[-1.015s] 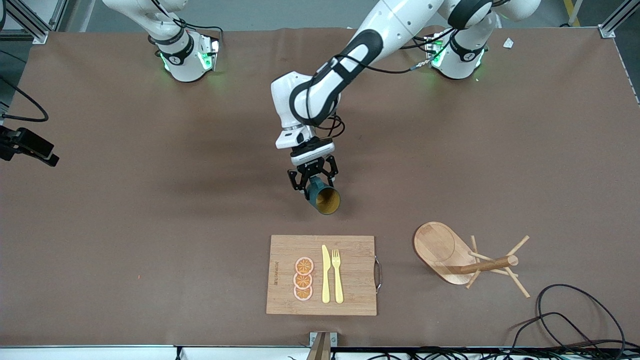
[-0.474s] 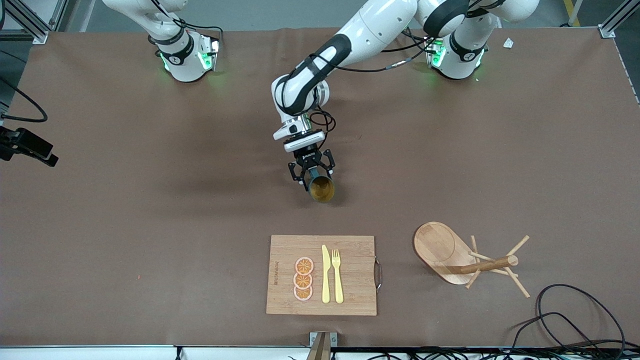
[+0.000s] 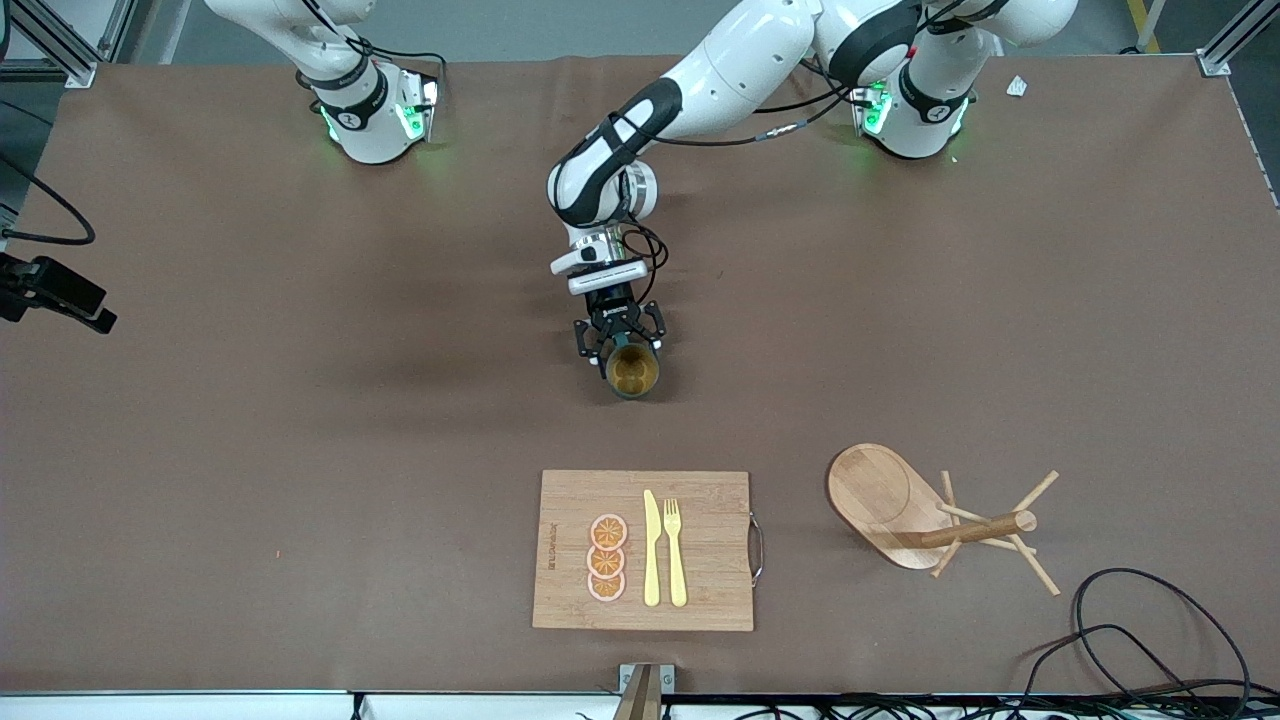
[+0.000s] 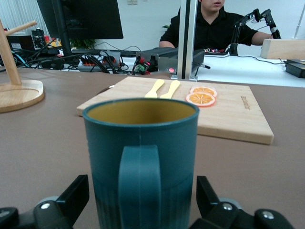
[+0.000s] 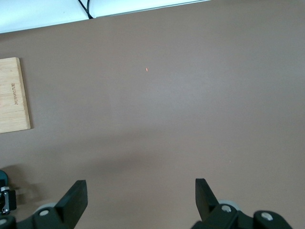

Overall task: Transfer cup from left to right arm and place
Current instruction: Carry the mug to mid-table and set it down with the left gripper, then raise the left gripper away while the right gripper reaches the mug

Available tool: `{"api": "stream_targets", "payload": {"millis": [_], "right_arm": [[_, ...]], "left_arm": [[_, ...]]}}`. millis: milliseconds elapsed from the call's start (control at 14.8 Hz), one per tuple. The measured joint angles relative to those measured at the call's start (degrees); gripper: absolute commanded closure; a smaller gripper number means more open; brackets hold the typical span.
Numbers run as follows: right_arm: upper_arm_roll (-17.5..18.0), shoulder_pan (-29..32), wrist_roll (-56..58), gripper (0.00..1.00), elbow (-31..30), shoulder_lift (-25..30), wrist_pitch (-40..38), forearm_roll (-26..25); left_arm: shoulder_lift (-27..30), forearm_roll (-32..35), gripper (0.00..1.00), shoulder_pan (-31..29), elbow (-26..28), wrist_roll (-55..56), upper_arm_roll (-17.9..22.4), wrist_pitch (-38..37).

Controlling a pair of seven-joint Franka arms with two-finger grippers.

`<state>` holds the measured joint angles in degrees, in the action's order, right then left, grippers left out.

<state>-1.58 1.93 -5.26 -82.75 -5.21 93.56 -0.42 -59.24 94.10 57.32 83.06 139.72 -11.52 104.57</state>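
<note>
Cup, front view: the cup (image 3: 632, 371) stands upright on the brown surface near its middle, farther from the camera than the cutting board (image 3: 700, 540). Its mouth faces up.
Cup contents: the mustard-yellow inside shows nothing in it.
Left end effector, front view: the left end effector (image 3: 620, 350) is low at the cup, with one finger on each side of the body.
Board load: three orange slices (image 3: 607, 558), a yellow knife (image 3: 651, 548) and a yellow fork (image 3: 675, 550) lie flat on the board.
Rack: a wooden mug tree (image 3: 960, 525) stands upright and bears nothing.
Cup, left wrist view: the cup (image 4: 141, 157) shows a teal wall and has its handle turned toward the camera.
Left end effector, left wrist view: the fingers (image 4: 76, 193) are spread wide, just beside the cup's walls. Contact cannot be told, and it does not look clamped.
Right end effector, right wrist view: the right end effector (image 5: 141, 191) waits over bare surface, with its jaws fully apart and nothing between them.
Handling, judged: the cup is probably rigid, light and smooth-walled, so it may slip under a loose pinch. It could chip if it is ceramic.
Hold point, judged: across the body below the rim and clear of the handle.
</note>
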Motion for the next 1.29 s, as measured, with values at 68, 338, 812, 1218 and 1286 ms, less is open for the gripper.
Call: {"api": "stream_targets", "payload": {"millis": [68,338,812,1218,1286], "right_arm": [[0.0,0.0,0.0,0.0,0.0,0.0,0.0,0.0],[0.0,0.0,0.0,0.0,0.0,0.0,0.0,0.0],[0.2,0.0,0.0,0.0,-0.1,0.0,-0.6,0.0],[0.5,-0.3,0.0,0.0,-0.3,0.0,-3.6,0.0],[0.5,-0.3,0.0,0.0,-0.3,0.0,-3.7,0.0]], "left_arm": [[-0.2,-0.3,0.0,0.4,0.0,0.0,-0.1,0.0],[-0.4,-6.7,0.0,3.9,-0.2,0.1,-0.3,-0.5],[7.2,-26.1,0.0,8.0,-2.2,-0.7,-1.9,-3.6],[20.2,-41.7,0.0,2.7,-2.6,-11.1,-1.4,-3.9],[22.2,-44.0,0.0,0.6,-2.6,-13.8,-1.3,-3.9]]}}
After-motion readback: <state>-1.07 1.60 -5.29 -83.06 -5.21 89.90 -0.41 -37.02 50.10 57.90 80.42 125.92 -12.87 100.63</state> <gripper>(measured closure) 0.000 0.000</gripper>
